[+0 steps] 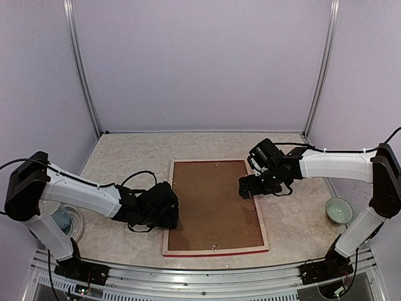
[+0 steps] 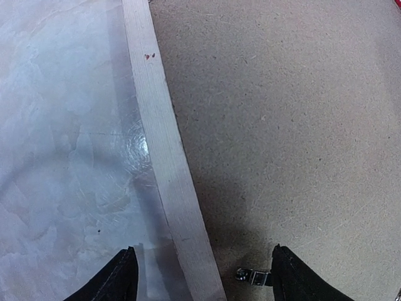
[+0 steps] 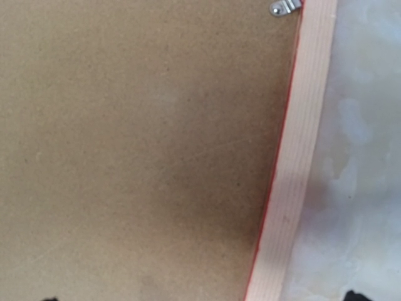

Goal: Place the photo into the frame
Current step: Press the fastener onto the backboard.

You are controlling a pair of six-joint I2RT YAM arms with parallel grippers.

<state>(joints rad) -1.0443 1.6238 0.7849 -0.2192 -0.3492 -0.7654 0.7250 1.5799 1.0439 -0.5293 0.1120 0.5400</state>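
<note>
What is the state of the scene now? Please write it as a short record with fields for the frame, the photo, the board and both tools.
frame: lies flat on the table, pale wood back up
backing board: brown, sits inside the frame
photo: not in view
left tool: open, one finger on each side of the frame's left bar
right tool: open, over the frame's right edge
bowl: on the table to the right, apart from the frame
</note>
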